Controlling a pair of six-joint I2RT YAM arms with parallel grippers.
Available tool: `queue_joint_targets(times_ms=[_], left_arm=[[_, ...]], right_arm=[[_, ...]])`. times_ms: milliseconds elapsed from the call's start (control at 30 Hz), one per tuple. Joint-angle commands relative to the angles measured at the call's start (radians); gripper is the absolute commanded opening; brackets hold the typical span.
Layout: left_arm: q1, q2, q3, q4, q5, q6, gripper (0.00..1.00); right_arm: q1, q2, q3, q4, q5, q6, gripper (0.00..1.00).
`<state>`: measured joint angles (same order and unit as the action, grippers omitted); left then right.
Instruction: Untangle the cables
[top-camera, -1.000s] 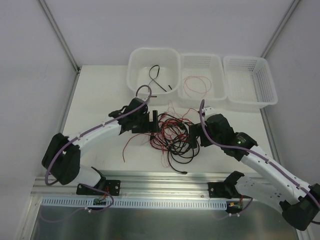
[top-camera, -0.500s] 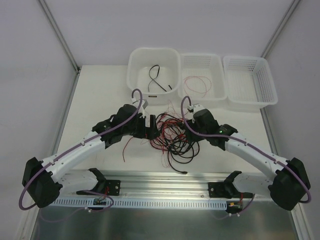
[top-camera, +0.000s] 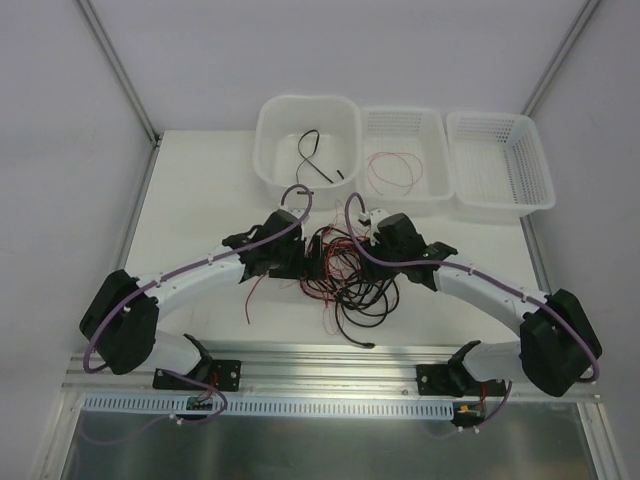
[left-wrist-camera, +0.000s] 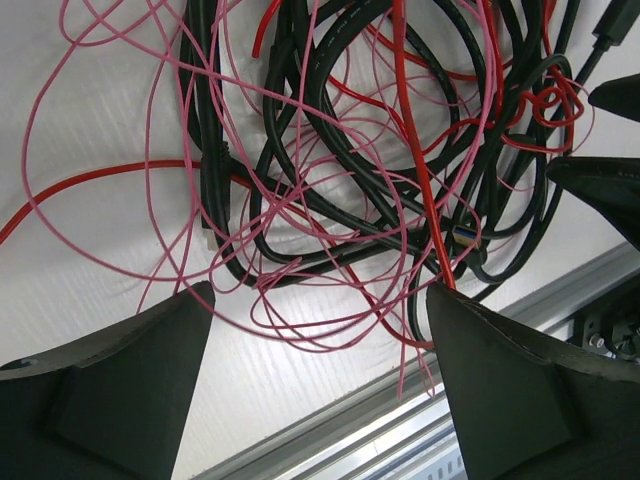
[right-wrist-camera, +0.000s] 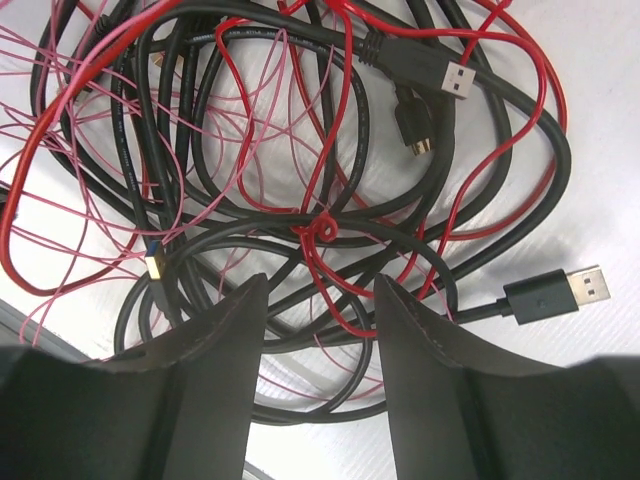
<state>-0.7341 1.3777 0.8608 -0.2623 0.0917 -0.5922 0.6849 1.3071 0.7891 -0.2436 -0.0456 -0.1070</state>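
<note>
The cables (top-camera: 350, 278) lie as one tangle on the white table: thick black ones with USB plugs (right-wrist-camera: 558, 291), red wires and thin pink wires. My left gripper (top-camera: 312, 258) hangs over the tangle's left side, open wide. In the left wrist view its gripper (left-wrist-camera: 320, 292) spans thin pink loops, and a red wire (left-wrist-camera: 418, 170) runs against the right fingertip (left-wrist-camera: 445, 300). My right gripper (top-camera: 366, 246) is over the tangle's upper right. In the right wrist view that gripper (right-wrist-camera: 322, 285) stands half narrowed around a red wire loop (right-wrist-camera: 330, 275) and black strands, with a gap on both sides.
Three white containers line the far edge: a tub (top-camera: 270, 150) holding a black cable (top-camera: 318, 162), a middle basket (top-camera: 405, 112) holding a red wire (top-camera: 392, 172), and a right basket (top-camera: 540, 165). A metal rail (top-camera: 330, 355) runs along the near edge.
My right gripper moved left and farther onto the tangle and its jaws narrowed from wide to about half. The left gripper barely moved and stayed open.
</note>
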Motion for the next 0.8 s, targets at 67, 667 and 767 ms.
queue_joint_targets(times_ms=[67,667,767], left_arm=[[-0.01,0.078,0.06,0.054,-0.043,-0.049,0.87],[-0.008,0.208,0.014,0.067,-0.145,-0.072,0.38],[-0.008,0.234,0.012,0.066,-0.167,-0.08,0.3]], right_arm=[[-0.004,0.052,0.045,0.049,-0.023,-0.056,0.45],[-0.001,-0.105,0.14,-0.134,-0.005,-0.108,0.01],[-0.001,-0.214,0.2,-0.213,-0.002,-0.115,0.01]])
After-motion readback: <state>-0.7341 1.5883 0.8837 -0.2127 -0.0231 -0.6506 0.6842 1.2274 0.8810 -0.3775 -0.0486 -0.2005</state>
